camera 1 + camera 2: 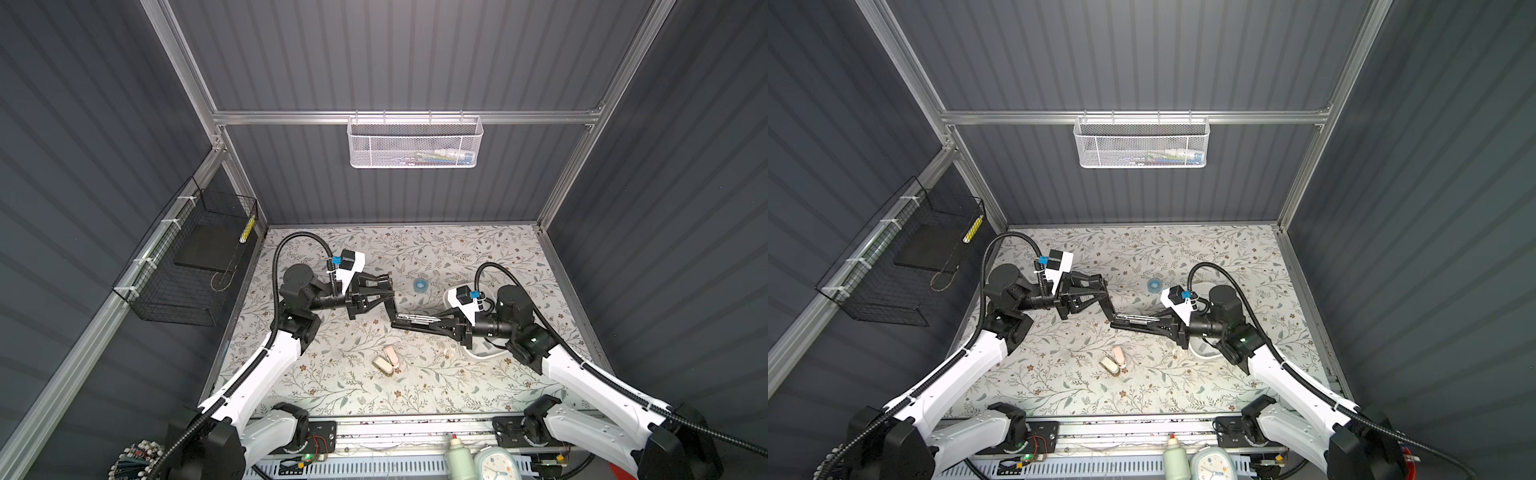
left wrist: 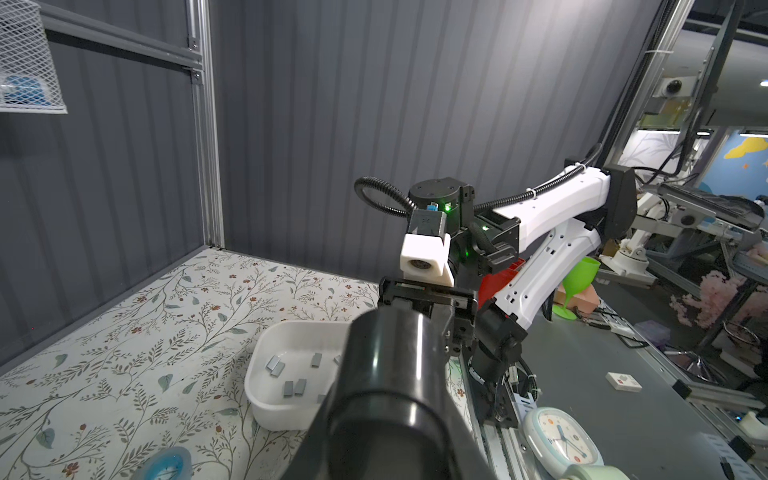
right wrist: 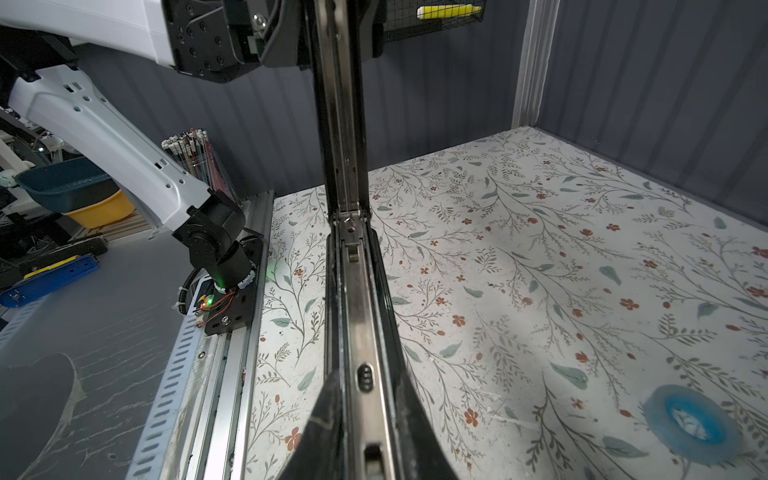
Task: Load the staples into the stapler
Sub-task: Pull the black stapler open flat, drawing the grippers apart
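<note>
Both halves of the open black stapler (image 1: 409, 321) are held mid-frame in both top views: your left fingers (image 1: 384, 291) pinch its raised lid, your right fingers (image 1: 441, 322) clamp its base. The staples (image 2: 275, 365) lie loose in the white tray (image 1: 449, 296), right of middle under your right arm.

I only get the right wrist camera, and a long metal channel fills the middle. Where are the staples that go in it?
Observer: In a white tray on the table below the right arm; the left wrist view shows the staples lying loose in it.
Operator: Is any strip picked up yet?
Observer: No. In a top view the left end effector and the right end effector are each shut on the stapler, holding it open in a V.
Operator: Anything else lying around?
Observer: Two small pale objects lie together nearer the arms' bases.
</note>
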`<state>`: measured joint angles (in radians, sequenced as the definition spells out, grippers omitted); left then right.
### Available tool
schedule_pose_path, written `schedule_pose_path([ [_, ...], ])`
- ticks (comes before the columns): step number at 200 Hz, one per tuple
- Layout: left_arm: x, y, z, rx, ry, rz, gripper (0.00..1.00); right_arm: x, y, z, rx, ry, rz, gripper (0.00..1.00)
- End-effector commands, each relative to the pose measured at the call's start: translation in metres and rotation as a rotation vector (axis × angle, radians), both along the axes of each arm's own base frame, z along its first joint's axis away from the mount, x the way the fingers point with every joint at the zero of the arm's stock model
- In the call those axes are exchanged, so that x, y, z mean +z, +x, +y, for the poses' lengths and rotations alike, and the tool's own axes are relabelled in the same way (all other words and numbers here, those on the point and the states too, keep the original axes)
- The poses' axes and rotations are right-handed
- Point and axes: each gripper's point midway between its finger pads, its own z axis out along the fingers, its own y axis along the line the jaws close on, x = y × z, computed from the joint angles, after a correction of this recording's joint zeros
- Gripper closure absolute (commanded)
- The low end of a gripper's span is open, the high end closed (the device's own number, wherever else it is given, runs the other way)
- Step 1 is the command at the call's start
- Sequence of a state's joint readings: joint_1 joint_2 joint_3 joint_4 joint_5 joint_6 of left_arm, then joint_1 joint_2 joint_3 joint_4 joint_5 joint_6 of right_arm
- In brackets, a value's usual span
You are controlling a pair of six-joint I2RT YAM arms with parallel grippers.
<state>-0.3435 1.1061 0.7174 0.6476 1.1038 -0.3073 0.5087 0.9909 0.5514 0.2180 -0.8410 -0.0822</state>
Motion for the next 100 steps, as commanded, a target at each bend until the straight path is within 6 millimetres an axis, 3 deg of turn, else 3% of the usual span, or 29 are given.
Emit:
schedule_pose_path([
  [1,0.038,0.015,0.021,0.152,-0.14,-0.108,1.0,0.001,0.011,-0.011,-0.097,0.002,-0.019,1.0],
  [53,0.03,0.021,0.035,0.203,-0.207,-0.097,1.0,0.015,0.013,-0.028,-0.197,0.055,-0.094,1.0],
  [100,0.027,0.026,0.039,0.146,-0.293,-0.068,1.0,0.031,0.004,-0.038,-0.218,0.12,-0.17,1.0],
])
